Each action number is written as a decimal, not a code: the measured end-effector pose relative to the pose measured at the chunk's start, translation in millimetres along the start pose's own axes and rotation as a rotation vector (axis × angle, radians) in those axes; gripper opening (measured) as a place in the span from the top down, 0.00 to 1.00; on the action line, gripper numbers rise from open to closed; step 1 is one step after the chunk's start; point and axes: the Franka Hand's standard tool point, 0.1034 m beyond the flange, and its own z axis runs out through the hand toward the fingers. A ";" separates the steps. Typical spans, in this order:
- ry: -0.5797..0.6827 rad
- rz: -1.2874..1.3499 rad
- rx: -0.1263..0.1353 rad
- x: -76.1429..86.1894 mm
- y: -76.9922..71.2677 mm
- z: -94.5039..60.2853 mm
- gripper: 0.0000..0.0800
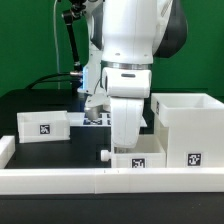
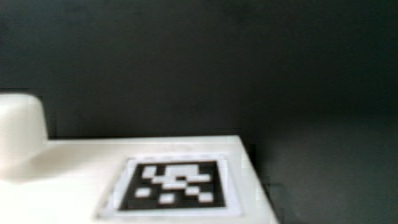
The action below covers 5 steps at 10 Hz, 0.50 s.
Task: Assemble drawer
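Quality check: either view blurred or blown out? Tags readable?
Wrist view: soft all over, the tag smeared at its edges, cells yet distinguishable. Exterior view: sharper, evenly lit, no glare; the housing has crisp edges, the tray at the exterior view's left shows its pattern clearly.

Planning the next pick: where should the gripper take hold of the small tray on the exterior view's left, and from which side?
Probably from above, with the jaws straddling the tagged long wall of the small tray: it lies flat and alone, with nothing above it.
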 end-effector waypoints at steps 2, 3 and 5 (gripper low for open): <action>-0.017 -0.035 0.002 -2.7 0.6 -0.4 0.95; -0.023 -0.049 0.003 -2.6 0.7 -0.5 0.95; -0.024 -0.044 0.003 -2.9 0.6 -0.4 0.95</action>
